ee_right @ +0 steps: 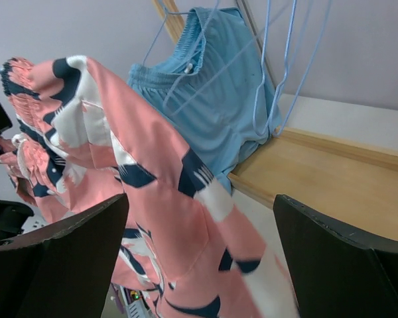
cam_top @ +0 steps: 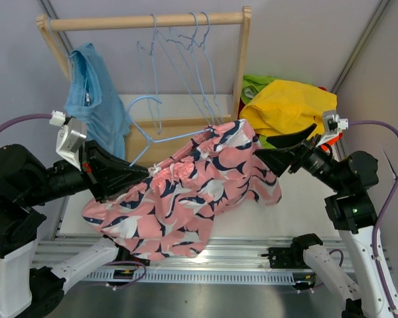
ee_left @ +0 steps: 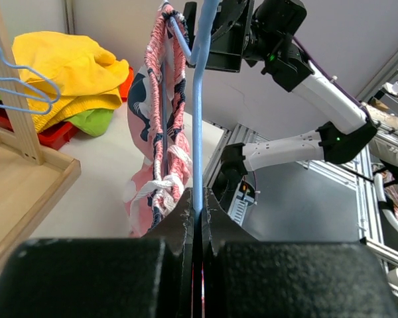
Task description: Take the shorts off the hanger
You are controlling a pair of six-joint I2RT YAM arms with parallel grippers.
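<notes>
Pink shorts (cam_top: 186, 192) sprawl across the middle of the top view, between both arms. Left wrist view: the left gripper (ee_left: 198, 202) is clamped on a blue hanger (ee_left: 199, 119) (waistband threaded on it). Right wrist view: the right gripper (ee_right: 199, 212) gapes wide, with pink fabric between its fingers.
</notes>
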